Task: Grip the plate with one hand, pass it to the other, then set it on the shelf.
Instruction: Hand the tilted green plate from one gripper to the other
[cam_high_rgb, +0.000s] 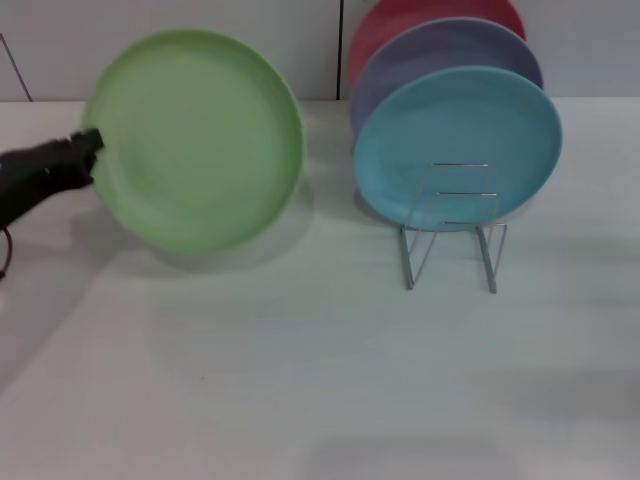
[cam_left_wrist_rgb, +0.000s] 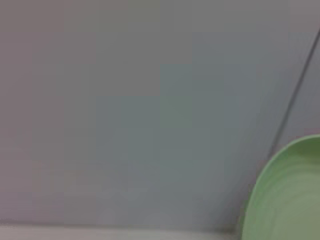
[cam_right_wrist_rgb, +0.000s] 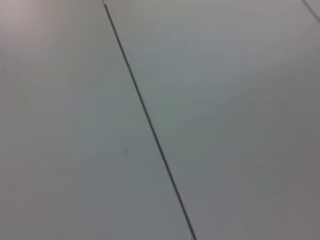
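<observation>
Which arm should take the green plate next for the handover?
The right, probably. The left gripper already holds the green plate by its edge, lifted above the table; the right is out of view, presumably free.

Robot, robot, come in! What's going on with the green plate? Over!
Left gripper shut on the green plate, held up off the table. Right gripper out of view. Rack holds blue plate in front.

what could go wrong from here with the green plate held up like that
The left hand grips the green plate only at its rim, so it may tilt or slip. The right hand is not in view, so the handover may be mistimed. The rack already holds the blue plate; placing could knock it.
</observation>
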